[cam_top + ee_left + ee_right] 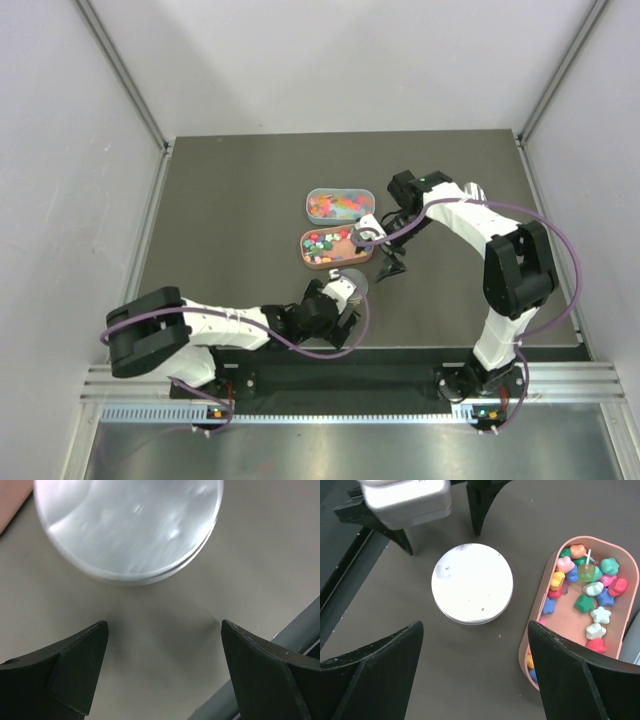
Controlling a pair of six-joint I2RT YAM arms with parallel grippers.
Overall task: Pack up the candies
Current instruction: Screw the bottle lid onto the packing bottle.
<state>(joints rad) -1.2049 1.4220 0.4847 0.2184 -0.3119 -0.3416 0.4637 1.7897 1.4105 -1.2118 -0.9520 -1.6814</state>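
**Candies in trays, jar waiting between two empty claws**

Candies (pixel 592 587): star and heart shapes, lying in the pink tray (pixel 600 540). A second lot in the clear tray (pixel 340 190) is showing in the top view only.
Small round white-topped jar (pixel 472 583): sitting just beside the pink tray.
Left gripper (pixel 164 625), right gripper (pixel 475 627): both gaping wide, holding nothing, facing the jar from opposite sides.
Step, as I judge it: reaching for the jar. The next move is calling for one claw to close squarely around it.

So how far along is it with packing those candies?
Done: candies sit in the pink tray and the clear tray. In hand: nothing; the left gripper and right gripper both hang open and empty by the round white-topped jar on the table. Left, probably: picking up that jar.
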